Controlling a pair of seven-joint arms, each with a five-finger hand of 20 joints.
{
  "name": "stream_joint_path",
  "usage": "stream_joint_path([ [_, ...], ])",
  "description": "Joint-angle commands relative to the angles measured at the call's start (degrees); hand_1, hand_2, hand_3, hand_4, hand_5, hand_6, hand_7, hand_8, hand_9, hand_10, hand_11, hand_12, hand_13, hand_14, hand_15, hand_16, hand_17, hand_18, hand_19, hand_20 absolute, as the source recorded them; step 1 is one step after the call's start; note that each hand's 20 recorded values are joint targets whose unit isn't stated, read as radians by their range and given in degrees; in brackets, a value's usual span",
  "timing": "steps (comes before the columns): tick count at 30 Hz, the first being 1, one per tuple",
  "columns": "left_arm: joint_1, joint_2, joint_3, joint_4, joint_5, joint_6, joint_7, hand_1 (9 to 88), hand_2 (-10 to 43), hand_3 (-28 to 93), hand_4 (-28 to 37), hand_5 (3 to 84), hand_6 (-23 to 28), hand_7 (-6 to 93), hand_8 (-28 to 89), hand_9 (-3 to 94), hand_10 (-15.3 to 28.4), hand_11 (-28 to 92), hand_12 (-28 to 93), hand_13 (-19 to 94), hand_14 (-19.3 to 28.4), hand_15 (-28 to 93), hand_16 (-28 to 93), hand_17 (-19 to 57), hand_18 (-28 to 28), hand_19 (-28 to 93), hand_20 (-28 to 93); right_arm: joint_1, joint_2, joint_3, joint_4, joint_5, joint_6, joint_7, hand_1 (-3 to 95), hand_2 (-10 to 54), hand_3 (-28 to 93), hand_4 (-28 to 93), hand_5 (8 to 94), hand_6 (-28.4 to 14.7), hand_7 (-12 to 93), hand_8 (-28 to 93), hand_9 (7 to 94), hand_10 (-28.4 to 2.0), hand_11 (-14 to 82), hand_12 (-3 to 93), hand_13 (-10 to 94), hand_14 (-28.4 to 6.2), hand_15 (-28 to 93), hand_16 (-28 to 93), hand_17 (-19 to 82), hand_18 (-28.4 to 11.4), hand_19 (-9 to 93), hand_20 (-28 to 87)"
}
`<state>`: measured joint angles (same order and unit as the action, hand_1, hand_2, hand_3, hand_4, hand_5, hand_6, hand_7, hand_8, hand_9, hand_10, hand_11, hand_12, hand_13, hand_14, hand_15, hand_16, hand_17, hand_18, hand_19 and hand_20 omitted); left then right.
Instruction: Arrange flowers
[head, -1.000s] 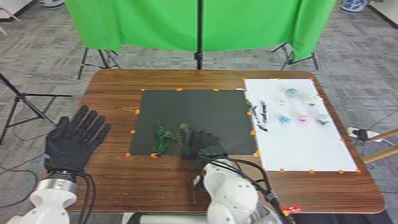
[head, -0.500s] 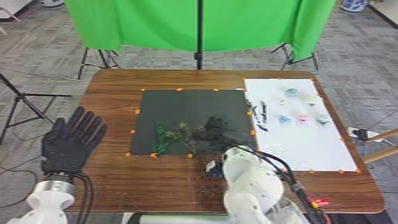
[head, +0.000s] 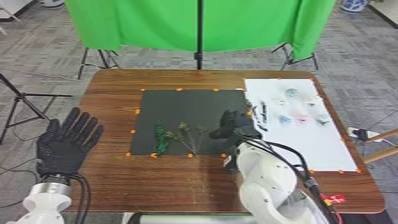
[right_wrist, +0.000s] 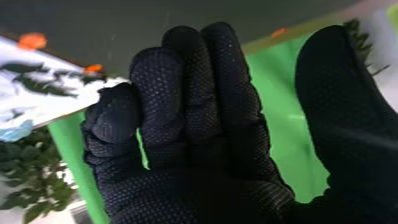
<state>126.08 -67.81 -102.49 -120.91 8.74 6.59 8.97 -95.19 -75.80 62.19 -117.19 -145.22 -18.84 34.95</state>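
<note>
My right hand is over the right part of the black mat in the head view, close to the white sheet. In the right wrist view the same hand is partly open, fingers curled and thumb apart, holding nothing. Dark green foliage lies on the mat's lower left, and beside it a paler branching stem. On the white sheet are several pale blue, white and pink flowers and a dark leafy stem. My left hand is open at the table's left edge.
Orange tape marks edge the mat and the sheet on the brown table. Behind the table hangs a green cloth with a black stand. Wooden legs stand beyond the right edge.
My right hand has moved right, away from the green stems, toward the white sheet. The paler stem now lies uncovered on the mat. My left hand has shifted slightly left.
</note>
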Motion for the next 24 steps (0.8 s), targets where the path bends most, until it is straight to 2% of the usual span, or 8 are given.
stream_joint_path([
  [1,0.88,-0.83,0.56,-0.05,-0.23,0.61,0.40,29.2,18.0,71,-26.8,44.4,7.4,11.2,-8,38.6,14.3,16,13,31,15.2,42,-3,-3.9,15.0,35,20,1.05,1.07,4.95,3.19,0.22,14.75,3.12,35.8,-9.5,73,-23,66.3,-7.1,27,-8,67.7,-20.5,28.8,25.0,58,-17.9,61,29,32,-27.2,87,36],
  [5,1.33,-0.99,0.59,-0.21,-0.29,0.83,0.66,29.2,18.0,71,-26.7,44.5,7.4,11.2,-8,38.6,14.3,16,13,31,15.2,42,-3,-4.0,15.1,35,20,3.35,1.66,8.63,5.73,-1.71,16.63,6.02,35.9,-9.5,74,-23,62.7,-8.3,26,-8,65.8,-21.0,28.1,24.0,58,-18.0,61,28,33,-26.8,89,36],
  [8,1.61,-1.14,0.47,-0.39,-0.73,1.18,1.22,29.2,18.1,71,-26.7,44.5,7.3,11.3,-8,38.6,14.3,16,13,31,15.1,42,-3,-3.9,15.1,35,20,6.50,1.93,10.56,8.90,0.76,12.59,7.20,35.5,-9.5,75,-24,60.4,-9.3,24,-7,62.4,-22.1,26.9,23.1,55,-18.7,61,28,33,-27.0,90,36],
  [12,1.52,-1.24,0.30,-0.35,-2.54,1.48,1.74,29.2,18.1,71,-26.7,44.5,7.4,11.5,-8,38.7,14.3,17,13,31,15.1,42,-3,-3.7,15.1,35,20,10.90,2.55,10.33,14.79,1.61,9.15,8.28,34.2,-9.5,74,-25,57.0,-11.2,20,-7,58.6,-23.4,24.2,21.7,52,-19.6,62,27,32,-27.4,91,36],
  [14,1.71,-1.27,0.20,-0.53,-1.76,1.47,1.50,29.1,18.1,71,-26.7,44.5,7.4,11.5,-8,38.7,14.3,17,13,31,15.1,42,-3,-3.6,15.0,34,20,11.52,3.48,9.45,16.02,2.11,8.14,7.87,34.1,-9.5,74,-26,57.5,-12.2,16,-7,58.5,-23.6,21.8,20.1,52,-19.8,62,26,32,-27.5,91,36],
  [22,1.67,-1.23,0.34,-0.43,-1.95,1.55,1.31,29.2,18.1,71,-26.8,44.7,7.5,11.5,-8,38.8,14.3,17,13,31,15.1,42,-3,-3.6,15.0,34,20,13.61,4.50,5.58,18.75,-0.72,3.26,5.54,33.4,-9.5,72,-28,60.7,-14.1,11,-7,57.1,-24.7,16.4,18.1,49,-21.3,63,25,31,-27.9,91,38],
  [23,1.79,-1.21,0.41,-0.61,-2.32,1.64,1.23,29.2,18.1,71,-26.8,44.7,7.5,11.6,-8,38.8,14.3,17,13,31,15.1,42,-3,-3.6,15.0,34,20,13.97,4.65,4.72,19.29,-0.87,1.80,5.61,33.4,-9.5,72,-28,60.9,-14.1,10,-7,57.4,-24.6,16.5,18.1,49,-21.5,63,25,31,-27.9,91,39],
  [24,1.96,-0.90,0.57,-0.86,-3.55,1.60,1.41,29.2,18.1,71,-26.8,44.9,7.5,11.6,-8,38.8,14.3,17,13,31,15.1,42,-3,-3.6,15.0,34,20,14.23,4.67,3.90,19.93,-2.11,0.48,5.41,33.4,-9.5,71,-28,61.0,-14.0,11,-7,57.7,-24.5,16.5,18.2,49,-21.5,64,25,31,-28.0,92,39],
])
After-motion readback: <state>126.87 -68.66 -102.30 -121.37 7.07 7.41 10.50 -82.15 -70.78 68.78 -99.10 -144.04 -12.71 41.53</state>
